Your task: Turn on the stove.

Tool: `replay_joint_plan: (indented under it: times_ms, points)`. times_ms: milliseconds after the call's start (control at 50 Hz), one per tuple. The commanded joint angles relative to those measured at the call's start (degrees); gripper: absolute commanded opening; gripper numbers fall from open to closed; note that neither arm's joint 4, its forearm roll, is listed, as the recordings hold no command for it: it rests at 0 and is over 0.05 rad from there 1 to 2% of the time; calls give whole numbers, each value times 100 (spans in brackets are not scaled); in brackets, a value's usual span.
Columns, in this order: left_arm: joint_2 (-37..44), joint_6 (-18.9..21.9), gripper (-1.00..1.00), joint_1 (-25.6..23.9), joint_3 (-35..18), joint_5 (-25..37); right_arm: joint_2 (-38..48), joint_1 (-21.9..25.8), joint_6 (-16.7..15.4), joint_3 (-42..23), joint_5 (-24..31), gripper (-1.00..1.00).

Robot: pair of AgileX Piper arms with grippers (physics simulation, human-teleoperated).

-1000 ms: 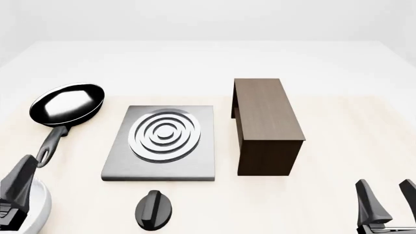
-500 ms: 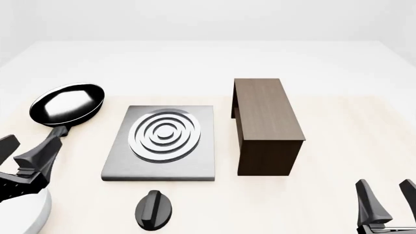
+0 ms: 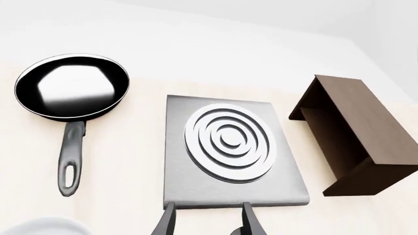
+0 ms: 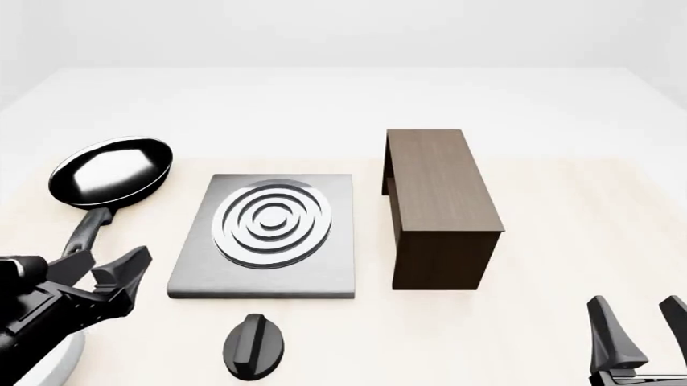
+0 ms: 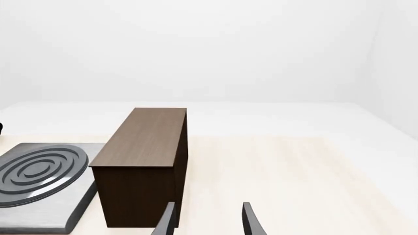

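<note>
From the front view I saw the knob (image 4: 254, 345) on the tabletop (image 4: 558, 241), just before the stove (image 4: 269, 236); its bar pointed almost straight away from me. The left wrist view showed only its edge; the right wrist view missed it. My left hand (image 4: 116, 272) and right hand (image 4: 636, 327) had their fingers apart, empty.

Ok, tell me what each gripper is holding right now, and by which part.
Nothing is held. The left gripper is open in the air beside the stove, short of the knob. The right gripper is open too, with nothing between its fingers.
</note>
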State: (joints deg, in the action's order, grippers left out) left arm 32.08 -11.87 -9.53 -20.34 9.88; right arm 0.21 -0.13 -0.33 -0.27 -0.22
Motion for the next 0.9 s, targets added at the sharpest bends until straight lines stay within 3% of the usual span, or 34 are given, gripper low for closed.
replay_joint_plan:
  times_ms: [20, 260, 660, 900]
  points:
    - [247, -230, 100, -121, 365, -319, 0, -1, 1, 0, 0, 100]
    - [309, -354, 100, -170, 665, -396, -1, 1, 0, 0, -1, 100]
    - [1265, -558, 100, -445, 1021, -1047, -1, 2, -1, 0, -2, 100]
    - [1238, -733, 100, -478, 1244, -1171, -1, 3, -1, 0, -2, 100]
